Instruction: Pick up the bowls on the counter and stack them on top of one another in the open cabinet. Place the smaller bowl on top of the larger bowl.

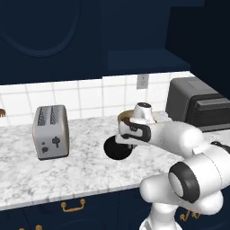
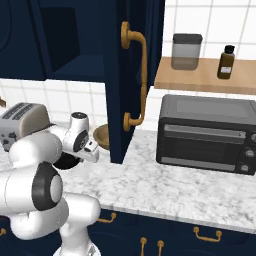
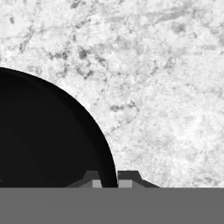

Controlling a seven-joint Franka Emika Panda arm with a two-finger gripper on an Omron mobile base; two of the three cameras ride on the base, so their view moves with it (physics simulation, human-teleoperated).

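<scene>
The small glossy black bowl [image 1: 116,150] sits on the marbled counter [image 1: 81,170], also seen as the black bowl [image 2: 64,161] from the right base. In the hand view the black bowl [image 3: 43,131] spreads over the left side. My gripper [image 3: 109,180] straddles its rim, one fingertip [image 3: 92,178] inside and one outside, closed tight on the rim. The gripper [image 1: 123,141] points down at the bowl's right edge. The tan wooden bowl [image 1: 123,117] rests behind it near the wall, wooden bowl [image 2: 101,136]. The open cabinet's navy shelf [image 1: 143,59] hangs above.
A silver toaster [image 1: 50,131] stands left of the bowls. A dark toaster oven [image 2: 207,132] stands to the right. The open cabinet door [image 2: 132,75] with its brass handle juts out beside the wooden bowl. A jar [image 2: 186,50] and a bottle [image 2: 226,62] sit on a wooden shelf.
</scene>
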